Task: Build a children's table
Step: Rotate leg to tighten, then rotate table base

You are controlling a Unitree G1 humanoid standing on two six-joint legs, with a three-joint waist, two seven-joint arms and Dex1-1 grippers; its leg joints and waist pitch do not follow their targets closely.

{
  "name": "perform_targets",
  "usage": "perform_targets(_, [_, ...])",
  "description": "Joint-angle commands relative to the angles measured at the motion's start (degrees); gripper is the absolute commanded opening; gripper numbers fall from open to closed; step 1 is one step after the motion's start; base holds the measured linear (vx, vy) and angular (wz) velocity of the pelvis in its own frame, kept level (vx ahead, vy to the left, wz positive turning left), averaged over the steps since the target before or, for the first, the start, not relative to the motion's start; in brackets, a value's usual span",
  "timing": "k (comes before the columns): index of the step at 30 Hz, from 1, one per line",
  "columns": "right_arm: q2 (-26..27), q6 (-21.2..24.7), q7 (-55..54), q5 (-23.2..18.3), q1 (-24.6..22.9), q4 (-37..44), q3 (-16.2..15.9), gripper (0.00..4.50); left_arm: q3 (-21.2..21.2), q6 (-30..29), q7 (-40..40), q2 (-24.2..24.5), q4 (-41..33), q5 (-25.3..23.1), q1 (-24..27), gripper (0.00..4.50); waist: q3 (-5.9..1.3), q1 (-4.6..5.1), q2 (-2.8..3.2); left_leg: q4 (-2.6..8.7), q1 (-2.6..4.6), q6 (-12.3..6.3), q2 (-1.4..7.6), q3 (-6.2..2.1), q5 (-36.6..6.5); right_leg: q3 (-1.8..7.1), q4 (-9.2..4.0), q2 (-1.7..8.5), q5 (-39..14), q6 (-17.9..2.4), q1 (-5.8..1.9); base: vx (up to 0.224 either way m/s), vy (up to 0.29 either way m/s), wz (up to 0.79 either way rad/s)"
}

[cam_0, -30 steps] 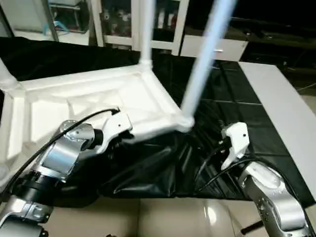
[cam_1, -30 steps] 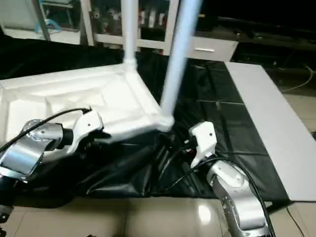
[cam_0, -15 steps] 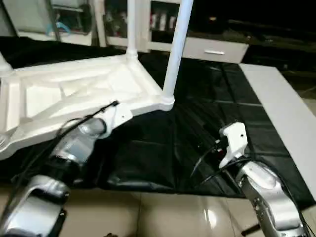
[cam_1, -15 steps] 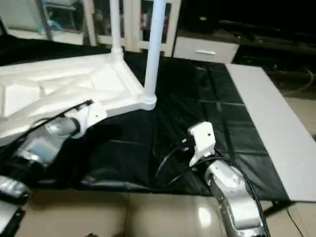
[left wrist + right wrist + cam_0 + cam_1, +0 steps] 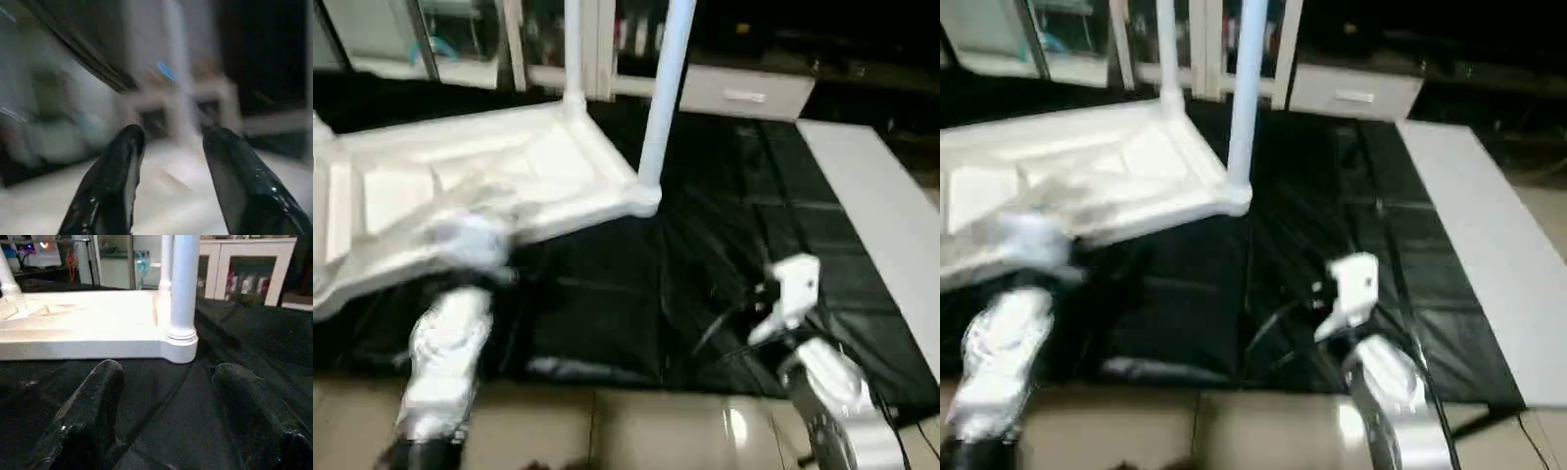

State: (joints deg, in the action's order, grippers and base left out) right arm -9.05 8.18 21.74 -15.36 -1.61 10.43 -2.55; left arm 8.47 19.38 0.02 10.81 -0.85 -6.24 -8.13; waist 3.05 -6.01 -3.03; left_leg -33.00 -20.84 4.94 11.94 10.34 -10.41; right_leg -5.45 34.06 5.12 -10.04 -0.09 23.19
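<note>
The tabletop (image 5: 480, 191) lies upside down on the black cover (image 5: 705, 264), ribbed underside up. 2 legs stand upright in its corner sockets on the side toward my right arm — the near leg (image 5: 663, 98) at the corner closest to me, the far leg (image 5: 573, 54) at the corner behind it. In my right wrist view the near leg (image 5: 183, 284) rises from its round socket, with the far one just behind it.

My right gripper (image 5: 166, 377) sits low over the cover, just in front of the tabletop's near corner and apart from it; its 2 fingers (image 5: 93, 416) are spread wide with nothing between them. Its white wrist housing (image 5: 788, 294) is seen beside the tabletop, toward the pale board (image 5: 891, 225) that lies at the cover's far side from the tabletop.

My left gripper (image 5: 168, 147) is also spread and empty, its fingers (image 5: 112, 186) over the white surface of the tabletop. My left arm (image 5: 450, 343) shows blurred at the tabletop's near edge.

Behind the tabletop stand white cabinets (image 5: 607, 39).
</note>
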Motion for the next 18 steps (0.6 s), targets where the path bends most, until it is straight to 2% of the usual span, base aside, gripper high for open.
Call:
perform_targets(1, [0.35,-0.92,0.22,-0.2,1.22,-0.55,0.15,3.23,2.0,0.75,5.23,-1.13,-5.6,-4.13,0.69,2.69,-2.67,0.08,0.28,4.48,0.79,-1.04,1.95,-0.73,-21.16,2.96,-5.41,2.95,-23.34,-3.83,-1.9,0.0,0.0,0.0])
perform_targets(2, [0.49,-1.11,0.44,-0.15,1.56,-0.83,0.05,3.23,3.67,-0.16,6.79,-2.16,-7.67,-5.11,0.87,2.78,-2.59,0.18,-0.19,4.52,0.8,-0.7,2.0,-0.79,-21.57,2.97,-5.45,2.93,-24.39,-3.12,-1.81,0.0,0.0,0.0])
perform_targets(3, [0.62,-1.22,0.67,-0.27,2.02,-1.2,0.15,3.23,5.08,-1.34,8.06,-2.96,-9.65,-6.07,0.76,2.94,-2.56,0.07,0.23,4.59,0.79,-0.22,1.95,-0.92,-21.8,2.96,-5.5,3.02,-25.61,-2.45,-1.81,0.0,0.0,0.0])
perform_targets(4, [0.83,-1.25,0.7,-0.29,2.33,-1.34,0.23,3.23,6.52,-1.93,8.75,-3.71,-11.64,-6.82,0.73,3.03,-2.52,0.15,-0.57,4.49,0.68,-0.21,1.91,-0.89,-21.7,2.91,-5.61,3.02,-26.04,-1.99,-1.75,0.0,0.0,0.0])
perform_targets(6, [0.98,-1.47,1.0,-0.45,2.94,-1.75,0.35,3.23,8.29,-2.8,9.9,-3.97,-13.92,-7.93,-0.15,3.08,-2.51,-0.02,-0.24,4.57,0.71,0.26,1.71,-1.2,-22.23,2.86,-5.83,3.03,-27.18,-0.5,-1.52,0.0,0.0,0.0])
perform_targets(7, [1.01,-1.54,1.09,-0.51,3.14,-1.9,0.4,3.23,8.76,-3.05,10.27,-3.96,-14.5,-8.24,-0.5,3.13,-2.5,0.09,-0.27,4.65,0.72,0.46,1.74,-1.26,-22.75,2.82,-5.81,2.88,-26.83,-0.21,-1.5,0.0,0.0,0.0])
perform_targets(8, [0.99,-2.06,1.47,-0.64,3.86,-2.71,0.39,3.23,9.98,-3.99,11.54,-3.09,-15.33,-8.65,-1.92,3.13,-2.53,0.05,-0.95,4.61,0.62,0.62,1.62,-1.37,-23.62,2.68,-5.62,2.87,-27.2,0.3,-1.53,0.0,0.0,0.0])
perform_targets(9, [1.0,-2.55,1.78,-0.74,4.41,-3.46,0.3,3.23,10.78,-4.43,12.85,-2.22,-15.69,-8.64,-2.87,3.28,-2.7,0.01,-1.25,4.5,0.77,0.68,1.53,-1.43,-24.02,2.62,-5.63,2.85,-27.31,0.4,-1.46,0.0,0.0,0.0])
perform_targets(10, [1.02,-2.91,1.98,-0.79,4.78,-4.0,0.22,3.23,11.27,-4.68,13.82,-1.57,-15.87,-8.56,-3.45,3.41,-2.93,-0.04,-0.95,4.49,0.81,0.8,1.53,-1.62,-23.72,2.66,-5.41,2.88,-25.67,0.13,-1.49,0.0,0.0,0.0])
perform_targets(11, [1.13,-3.31,2.29,-0.76,5.42,-4.92,0.04,3.23,12.43,-5.09,15.14,-0.59,-15.8,-8.83,-4.47,3.47,-2.74,0.02,-1.29,4.61,0.5,0.82,1.59,-1.68,-23.44,2.64,-5.25,2.85,-24.15,-0.19,-1.55,0.0,0.0,0.0])
perform_targets(13, [1.59,-3.69,2.92,-0.59,6.57,-6.49,-0.3,3.23,14.9,-6.67,17.26,0.08,-16.45,-10.15,-6.03,3.64,-2.88,0.06,-1.51,4.62,0.56,0.98,1.64,-1.74,-23.13,2.68,-4.89,2.81,-22.23,-0.82,-1.59,0.0,0.0,0.0])
perform_targets(14, [1.88,-3.76,3.39,-0.59,7.17,-7.25,-0.54,3.23,16.43,-7.84,18.03,0.48,-16.83,-11.02,-6.85,3.64,-2.98,0.14,-1.57,4.57,0.53,1.29,1.8,-1.78,-22.73,2.71,-4.63,2.83,-20.54,-1.49,-1.58,0.0,0.0,0.0])
perform_targets(18, [2.24,-3.97,3.79,-0.56,7.63,-8.17,-0.91,3.23,17.77,-9.54,17.69,1.65,-15.57,-10.61,-7.73,3.93,-3.28,-0.25,-1.56,4.37,0.5,1.3,1.62,-1.59,-20.54,2.97,-3.98,2.74,-15.14,-3.33,-1.67,0.0,0.0,0.0])
